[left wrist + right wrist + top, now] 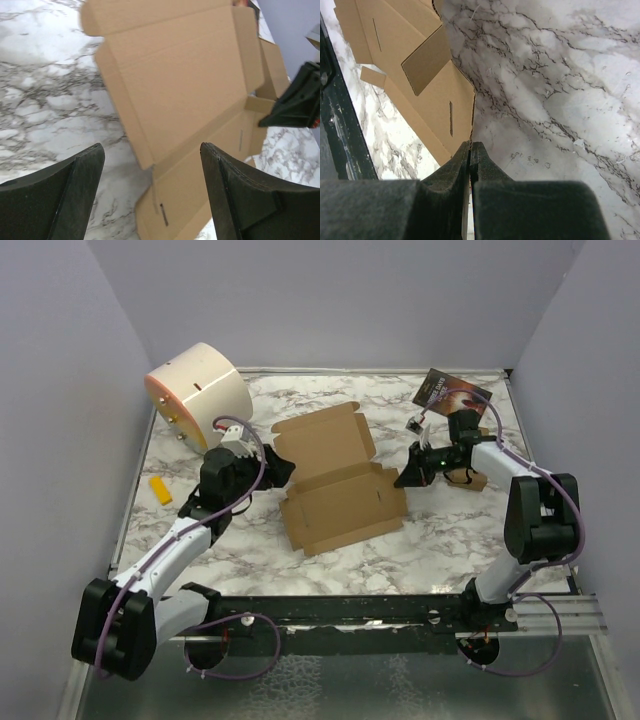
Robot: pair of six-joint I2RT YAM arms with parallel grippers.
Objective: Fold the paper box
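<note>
1. Brown cardboard: the paper box (340,485) lies mid-table on the marble table (450,530), between the two arms and only part-formed. Its far panel tilts up and the near panel lies flat.
2. Left gripper (278,466) sits just beside the box's left edge, fingers spread wide, nothing between them.
3. Right gripper (408,475) is closed tight, tips at the box's right edge. Whether a sliver of card is pinched, I cannot tell.
4. Handling, judged: light and thin, stiff across the panels but weak at the creases. Likely to slide on the smooth marble when pushed.
5. Best hold, judged: pinch a free flap edge near a crease, and pin the flat base panel with the other arm.
</note>
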